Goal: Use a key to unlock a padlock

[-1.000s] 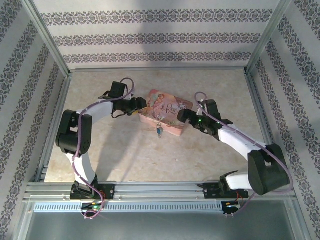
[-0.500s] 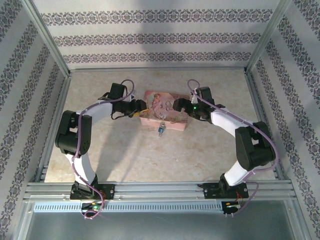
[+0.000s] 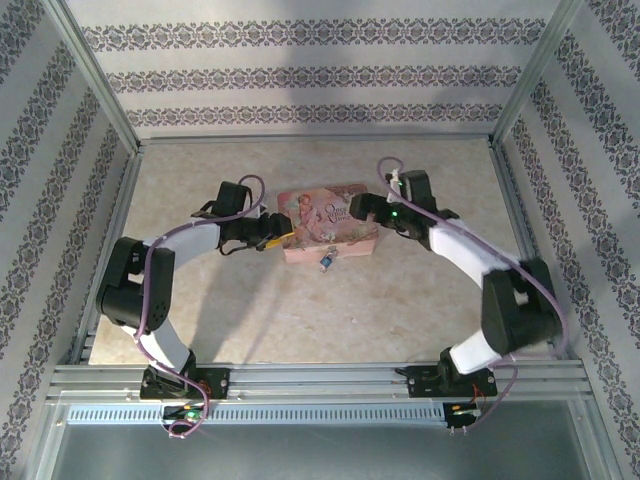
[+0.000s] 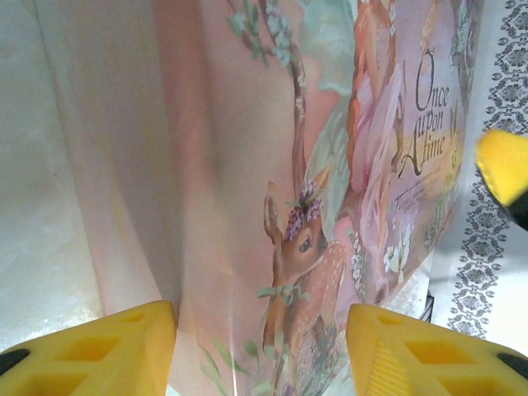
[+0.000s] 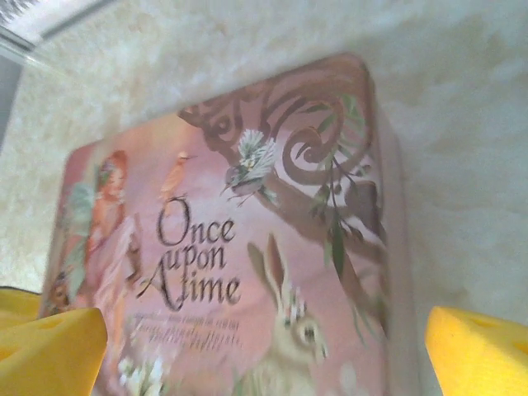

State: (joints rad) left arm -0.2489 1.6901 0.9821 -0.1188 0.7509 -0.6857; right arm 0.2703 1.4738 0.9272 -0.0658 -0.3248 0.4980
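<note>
The left gripper (image 4: 260,355) stands part open, its yellow fingers (image 4: 91,351) straddling the left end of the pink tin (image 4: 247,165) and gripping nothing. The right gripper (image 5: 264,355) is spread wide and empty at the tin's other end. The padlock (image 3: 325,262) hangs from the latch at the tin's front. The key cannot be made out. The step looks like bracing the tin. Next comes a fine pinch on the key.

High rear overview of the whole table (image 3: 300,310); both wrist views close on the same pink tin (image 3: 325,215)
</note>
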